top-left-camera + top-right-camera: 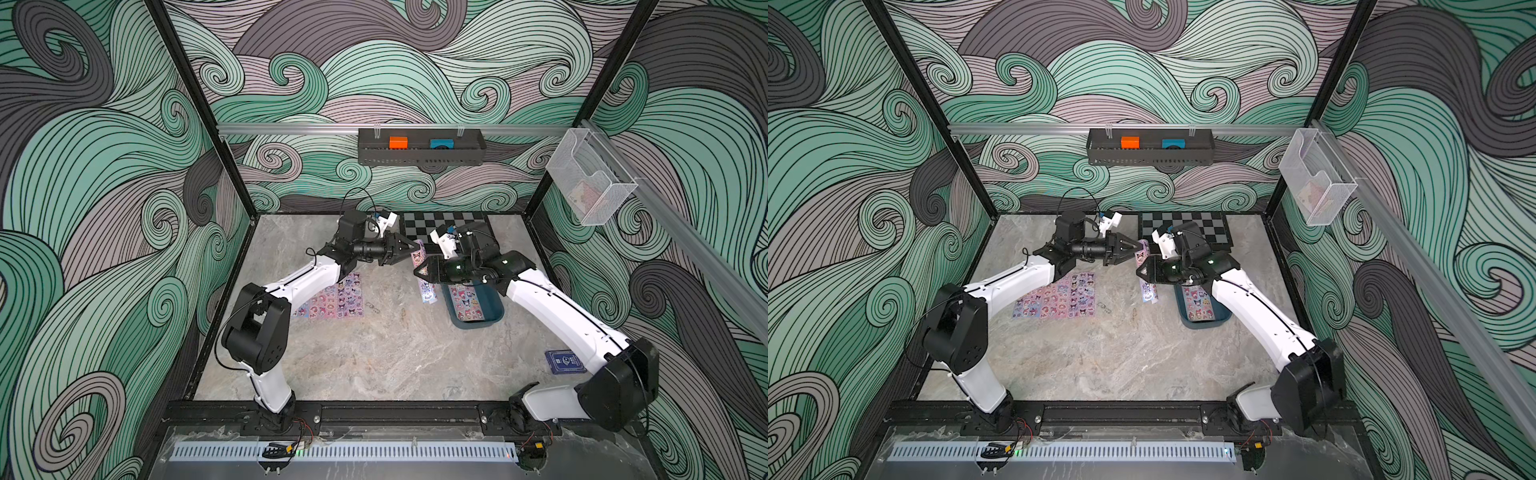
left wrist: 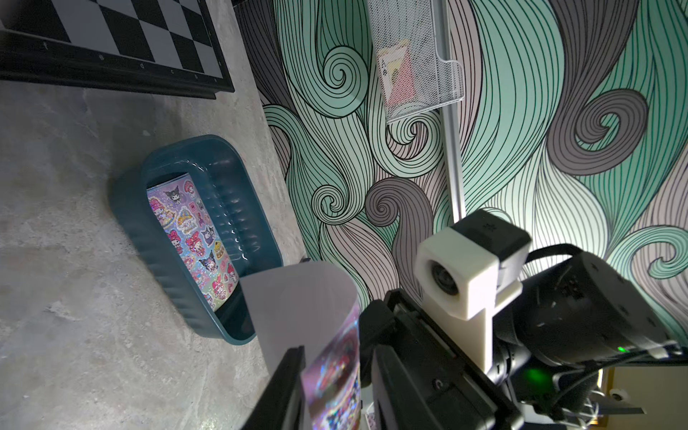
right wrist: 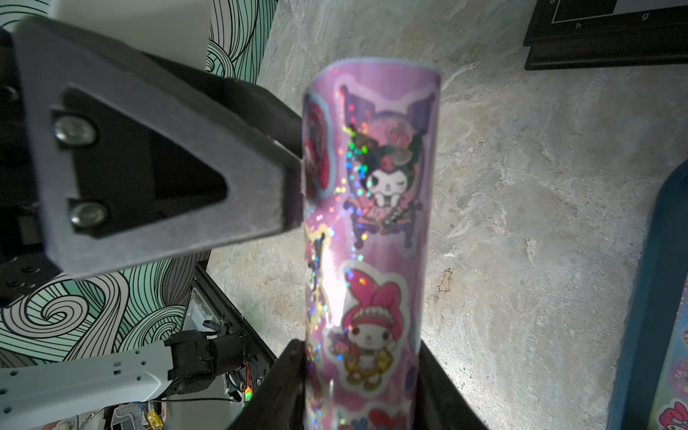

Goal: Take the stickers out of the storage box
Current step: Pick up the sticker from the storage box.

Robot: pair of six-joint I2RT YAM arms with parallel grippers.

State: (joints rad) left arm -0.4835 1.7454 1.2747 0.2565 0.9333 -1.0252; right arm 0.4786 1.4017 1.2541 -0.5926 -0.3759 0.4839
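Note:
A purple sheet of stickers (image 1: 419,254) (image 3: 372,208) stands upright over the table, bowed into a curve. My right gripper (image 1: 416,272) (image 3: 365,391) is shut on its lower part. My left gripper (image 1: 417,248) (image 2: 335,391) reaches across to the sheet's upper edge, a jaw on each side, with a thin gap still showing. Just right of the sheet, under the right arm, sits the dark teal storage box (image 1: 478,324) (image 2: 137,208). Another sticker sheet (image 1: 469,305) (image 2: 193,238) lies flat inside it. More sheets (image 1: 332,297) lie side by side on the table under the left arm.
A chessboard (image 1: 449,224) lies at the back behind both grippers. A dark blue card pack (image 1: 563,362) lies front right beside the right arm. A small marking in the surface shows mid-table. On the walls hang a black tray (image 1: 419,151) and a clear bin (image 1: 590,174).

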